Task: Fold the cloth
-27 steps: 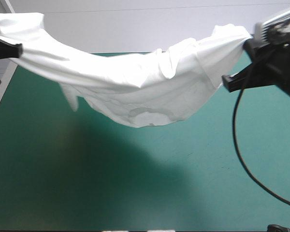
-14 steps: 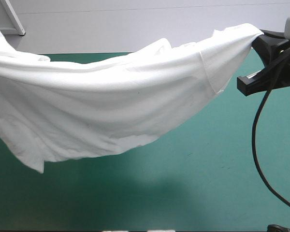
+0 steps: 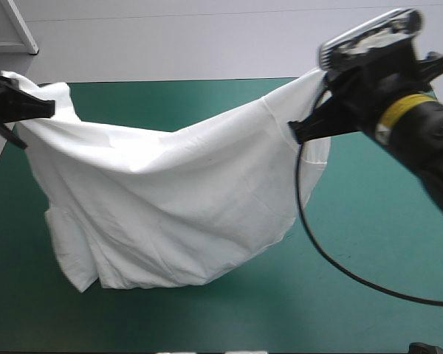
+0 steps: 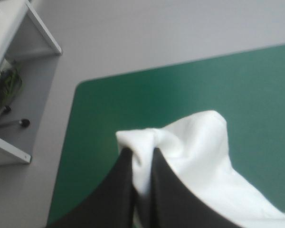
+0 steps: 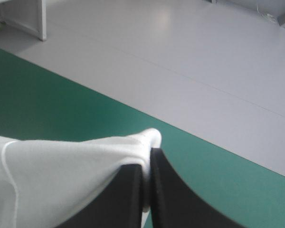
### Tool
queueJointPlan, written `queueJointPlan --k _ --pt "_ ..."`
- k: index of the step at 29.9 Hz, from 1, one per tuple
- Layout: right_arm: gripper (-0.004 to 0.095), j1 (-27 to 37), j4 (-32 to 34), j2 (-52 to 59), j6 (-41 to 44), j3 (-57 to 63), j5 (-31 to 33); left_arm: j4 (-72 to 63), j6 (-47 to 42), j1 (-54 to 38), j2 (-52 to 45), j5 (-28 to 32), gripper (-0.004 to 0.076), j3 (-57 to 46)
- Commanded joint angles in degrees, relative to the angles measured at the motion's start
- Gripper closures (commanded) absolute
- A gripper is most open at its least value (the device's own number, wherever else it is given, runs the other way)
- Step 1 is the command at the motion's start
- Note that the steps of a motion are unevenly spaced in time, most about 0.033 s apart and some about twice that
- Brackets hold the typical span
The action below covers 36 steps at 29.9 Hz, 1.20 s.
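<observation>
Drawn closer together than before, left gripper (image 4: 141, 152) and right gripper (image 5: 147, 159) are clamped on the T-shirt (image 3: 177, 199), hung sagging between them.

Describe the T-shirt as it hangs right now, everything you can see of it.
The T-shirt is white, thin-looking fabric, held up between both arms. The left gripper is shut on one bunched corner, the right gripper on another, near a stitched seam. Its top edge sags in a curve; the rest hangs in loose folds over the table. Whether its lowest edge touches it I cannot tell.
</observation>
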<state>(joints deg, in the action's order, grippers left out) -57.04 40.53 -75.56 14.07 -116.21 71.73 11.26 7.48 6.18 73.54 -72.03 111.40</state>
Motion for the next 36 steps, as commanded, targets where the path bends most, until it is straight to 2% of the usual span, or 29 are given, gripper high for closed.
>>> queueJointPlan --k 1,7,10,15,20,26,28,29,31,34,35,36 --pt "0.0923 4.0 1.0 -4.1 0.4 0.6 -0.8 -1.6 0.0 0.2 1.5 7.5 0.0732 -3.2" --pt "0.0923 21.3 -16.3 -14.2 -4.8 0.6 -8.6 -3.0 -0.1 0.2 8.5 16.8 0.0732 -10.3" --pt "0.0923 29.4 -25.6 -18.7 -7.9 0.6 -11.6 -4.4 -0.1 0.2 12.8 18.8 0.0732 -11.1" --pt "0.0923 38.2 -36.2 -26.1 -12.1 0.6 -14.2 -5.6 -0.2 0.1 20.2 22.4 0.0732 -11.1" --pt "0.0923 41.4 -38.6 -31.9 -14.1 0.6 -17.6 -5.4 -0.6 0.1 26.9 27.7 0.0732 -11.1" --pt "0.0922 42.3 -40.0 -36.8 -13.2 0.6 -23.2 -5.1 -2.4 0.1 33.4 37.8 0.0732 -11.1" --pt "0.0902 42.4 -40.8 -38.1 -13.2 0.6 -24.4 -5.1 -2.7 0.1 35.2 38.9 0.0731 -11.1" --pt "0.0868 42.4 -41.0 -38.5 -13.2 0.6 -25.0 -5.0 -3.3 0.1 36.0 39.6 0.0731 -11.1" --pt "0.0712 42.4 -41.0 -39.5 -13.2 0.6 -26.8 -4.9 -4.7 0.1 37.0 39.9 0.0709 -11.0" --pt "0.0335 42.4 -41.1 -40.0 -13.2 0.6 -29.0 -4.9 -4.7 0.1 37.8 41.6 0.0592 -11.0" --pt "0.0229 42.4 -41.1 -40.0 -13.2 0.6 -29.2 -4.9 -4.7 0.1 37.9 42.3 0.0535 -11.0" --pt "0.0169 42.4 -41.1 -40.0 -13.2 0.6 -28.9 -4.9 -4.7 0.1 37.9 42.3 0.0486 -11.0"
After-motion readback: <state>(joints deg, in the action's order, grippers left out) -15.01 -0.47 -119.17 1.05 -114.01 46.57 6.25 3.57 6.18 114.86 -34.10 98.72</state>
